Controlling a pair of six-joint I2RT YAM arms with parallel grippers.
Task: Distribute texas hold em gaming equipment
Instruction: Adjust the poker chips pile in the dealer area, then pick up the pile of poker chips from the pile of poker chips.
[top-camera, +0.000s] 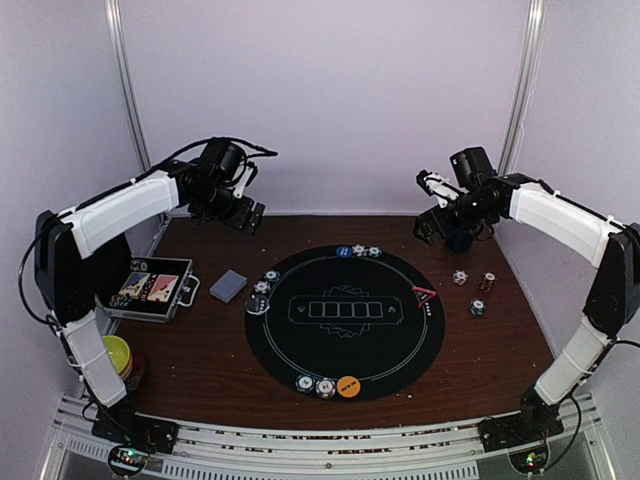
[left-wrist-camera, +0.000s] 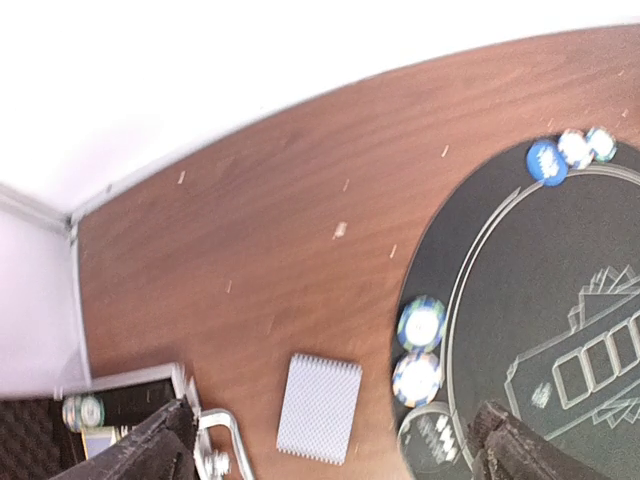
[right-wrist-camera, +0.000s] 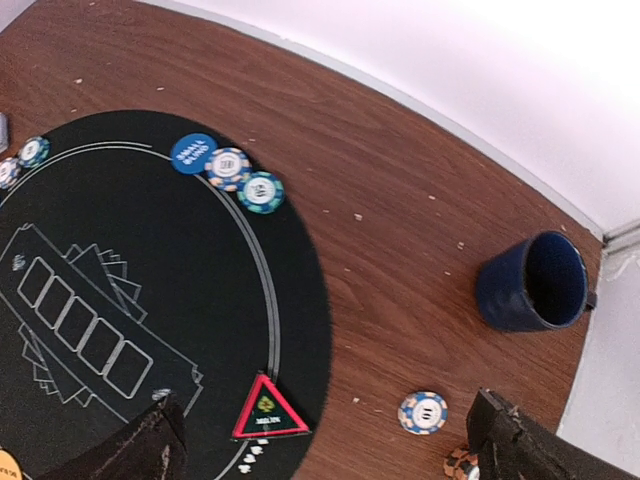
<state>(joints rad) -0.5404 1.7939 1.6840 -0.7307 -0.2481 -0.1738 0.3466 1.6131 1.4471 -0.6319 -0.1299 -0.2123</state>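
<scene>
Both arms hang high over the back of the table. My left gripper (top-camera: 243, 214) (left-wrist-camera: 335, 445) is open and empty, well above the grey-blue card deck (top-camera: 228, 286) (left-wrist-camera: 320, 407). My right gripper (top-camera: 432, 207) (right-wrist-camera: 325, 440) is open and empty too, above the red triangle marker (top-camera: 424, 295) (right-wrist-camera: 268, 410) at the right rim of the black round mat (top-camera: 345, 345). A blue button (top-camera: 343, 252) (right-wrist-camera: 193, 153) with two chips lies at the mat's far rim. Near the front rim sit an orange button (top-camera: 348, 386) and two chips (top-camera: 315, 385). Two chips (left-wrist-camera: 420, 350) sit at its left rim. Three loose chips (top-camera: 474, 289) lie right of the mat.
An open metal case (top-camera: 150, 288) stands at the left, its handle near the deck. A yellow-green bowl (top-camera: 117, 355) sits by the left arm's base. A dark blue cup (top-camera: 460, 240) (right-wrist-camera: 533, 282) stands at the back right, under the right arm.
</scene>
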